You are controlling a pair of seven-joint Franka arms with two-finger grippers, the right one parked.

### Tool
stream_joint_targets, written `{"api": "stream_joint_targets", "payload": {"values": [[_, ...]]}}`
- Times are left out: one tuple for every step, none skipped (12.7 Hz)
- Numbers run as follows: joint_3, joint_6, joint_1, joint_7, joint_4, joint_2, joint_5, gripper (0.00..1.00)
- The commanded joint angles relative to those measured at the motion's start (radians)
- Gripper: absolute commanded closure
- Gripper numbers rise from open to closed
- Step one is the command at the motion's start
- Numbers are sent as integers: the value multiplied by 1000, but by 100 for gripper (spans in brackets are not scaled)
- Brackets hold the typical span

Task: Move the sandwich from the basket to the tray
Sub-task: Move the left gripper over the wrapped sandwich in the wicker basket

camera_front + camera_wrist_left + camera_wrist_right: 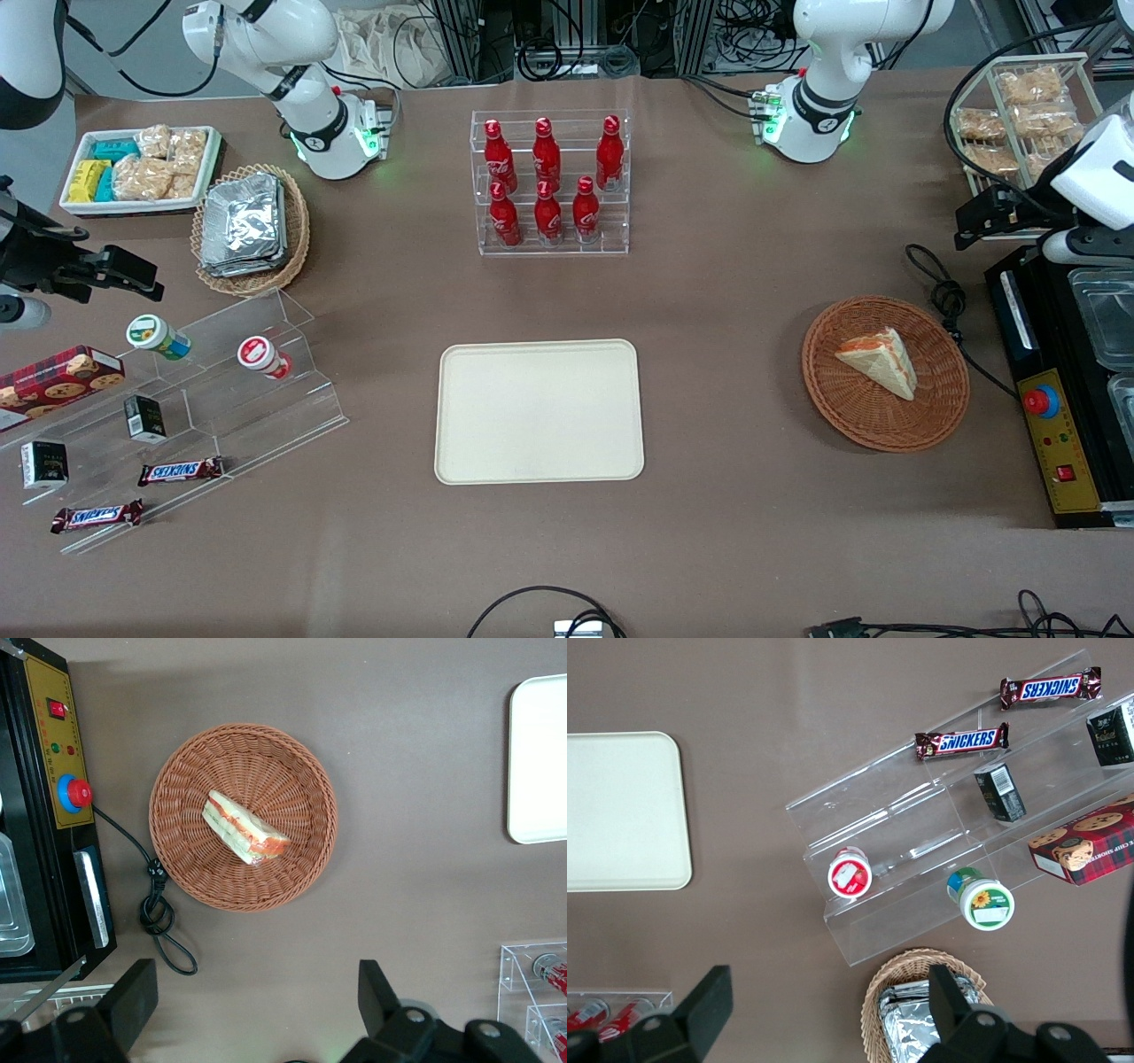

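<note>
While the gripper [257, 1014] hangs above the brown table [726, 266] beside the basket [306, 855], its fingers [133, 997] stand wide apart, holding nothing. Sandwich [244, 827] lies inside the basket, near its middle. Tray [539, 410] sits well apart from the basket, bare, toward the parked arm's end.
</note>
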Motion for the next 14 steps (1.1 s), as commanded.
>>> {"api": "stream_joint_targets", "payload": {"values": [[2,-31,-3,3,35,15,4,0],[2,-31,-3,4,38,19,6,0],[2,-31,-1,5,38,27,7,0],[4,-31,-1,-4,36,35,10,0],[4,-22,-1,-15,27,39,12,0],[5,-14,-1,-22,16,45,16,0],[5,6,5,-50,0,55,18,0],[4,36,25,-94,-36,56,18,0],[4,80,30,-137,-86,49,17,0],[5,128,31,-179,-135,42,16,0],[5,160,31,-225,-174,38,16,0],[5,199,31,-265,-212,36,16,0],[5,240,33,-306,-255,27,16,0],[5,306,43,-350,-316,12,16,0]]}}
